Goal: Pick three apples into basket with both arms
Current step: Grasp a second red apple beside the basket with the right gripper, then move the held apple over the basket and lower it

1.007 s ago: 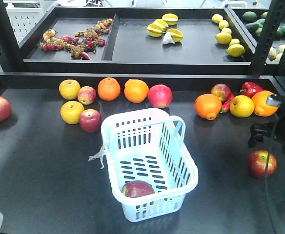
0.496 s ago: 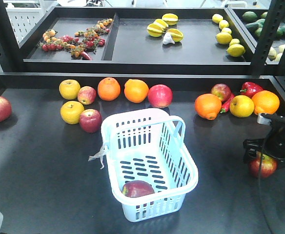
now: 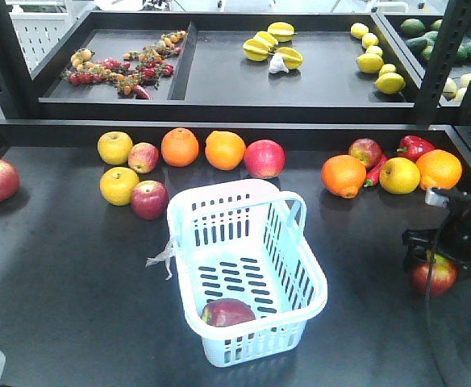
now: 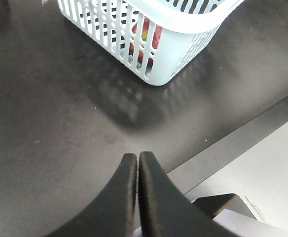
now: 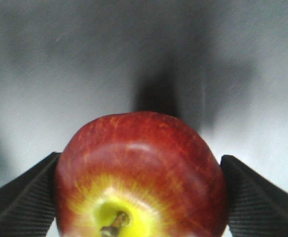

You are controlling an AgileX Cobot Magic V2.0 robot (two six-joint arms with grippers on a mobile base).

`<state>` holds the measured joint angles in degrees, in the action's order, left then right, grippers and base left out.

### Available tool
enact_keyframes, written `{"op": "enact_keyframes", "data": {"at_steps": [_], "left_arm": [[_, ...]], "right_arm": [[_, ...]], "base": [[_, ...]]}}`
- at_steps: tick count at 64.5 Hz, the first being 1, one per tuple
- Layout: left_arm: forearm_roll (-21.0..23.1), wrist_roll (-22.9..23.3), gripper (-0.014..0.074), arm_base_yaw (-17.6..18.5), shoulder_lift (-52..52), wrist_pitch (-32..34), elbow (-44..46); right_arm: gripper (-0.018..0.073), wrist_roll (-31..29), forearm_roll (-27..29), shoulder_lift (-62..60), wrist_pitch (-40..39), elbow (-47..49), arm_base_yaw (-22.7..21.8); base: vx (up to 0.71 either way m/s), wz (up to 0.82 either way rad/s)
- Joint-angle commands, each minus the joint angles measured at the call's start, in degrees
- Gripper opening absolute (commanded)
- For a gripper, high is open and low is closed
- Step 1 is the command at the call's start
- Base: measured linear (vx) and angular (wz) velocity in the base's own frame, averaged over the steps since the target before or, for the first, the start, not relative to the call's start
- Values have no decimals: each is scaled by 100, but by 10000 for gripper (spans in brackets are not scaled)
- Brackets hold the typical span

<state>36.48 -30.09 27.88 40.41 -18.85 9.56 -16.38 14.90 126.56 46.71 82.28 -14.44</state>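
Right gripper (image 5: 140,160) being clamped on an apple, left gripper (image 4: 137,156) being held shut on nothing.
1 red-yellow apple (image 3: 434,276) is being gripped where it sits on the table (image 3: 74,282), at the right edge, well apart from the basket (image 3: 219,193); both its sides are being pressed by the 2 fingers (image 5: 20,197), with the stem end facing the wrist camera. 1 dark red apple (image 3: 227,312) is being contained at the basket's near end. The left gripper is being held low over the table's near edge, near-left of the basket, fingers together.
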Motion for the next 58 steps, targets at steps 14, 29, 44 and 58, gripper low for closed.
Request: {"op": "enact_keyframes", "data": {"at_steps": [14,29,44,58], "left_arm": [[106,42,-8,14,-11,285,145],[112,42,-8,14,-11,285,145],[118,42,-8,14,-11,285,145],[118,46,-8,14,-11,285,145]], "right_arm": [[-8,-996,1031,-1605,832,128,-24],[-4,-1480,1795,-2553,1397,-585,-24],[-4,-2713,3619,-3674,1472,-2207,-24],[-4,-3728,4972,-4199,1647,-2641,684]], "base": [[0,0],[0,0],[0,0],[0,0]]}}
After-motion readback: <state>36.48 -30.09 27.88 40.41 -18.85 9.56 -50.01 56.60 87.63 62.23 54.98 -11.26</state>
